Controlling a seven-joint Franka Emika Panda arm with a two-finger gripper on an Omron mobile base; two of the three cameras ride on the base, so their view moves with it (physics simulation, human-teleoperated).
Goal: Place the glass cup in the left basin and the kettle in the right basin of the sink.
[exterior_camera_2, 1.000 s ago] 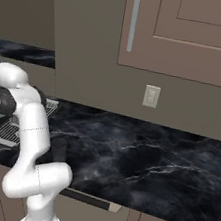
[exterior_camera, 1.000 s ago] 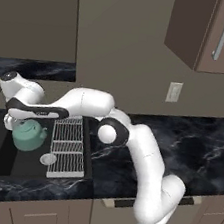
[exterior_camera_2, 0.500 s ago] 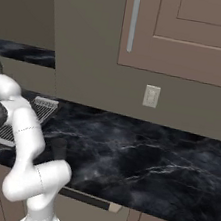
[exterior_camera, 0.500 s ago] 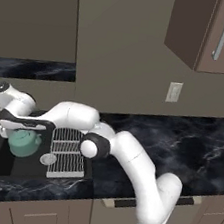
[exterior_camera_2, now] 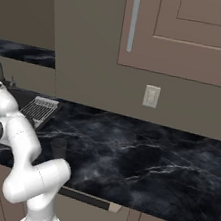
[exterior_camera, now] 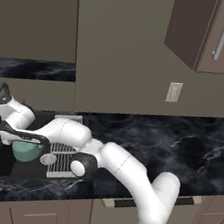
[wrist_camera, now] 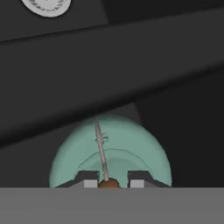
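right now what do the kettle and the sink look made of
Kettle: mint-green, smooth with a soft sheen, likely enamelled metal or ceramic; its brown-orange handle could be wood or plastic. Sink: flat matte black without glare, perhaps composite or coated metal.

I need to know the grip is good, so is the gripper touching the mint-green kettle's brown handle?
Touching. In the hand view, the gripper has its two fingertips on either side of the brown handle of the rounded mint-green kettle, with a small gap showing at the right fingertip.
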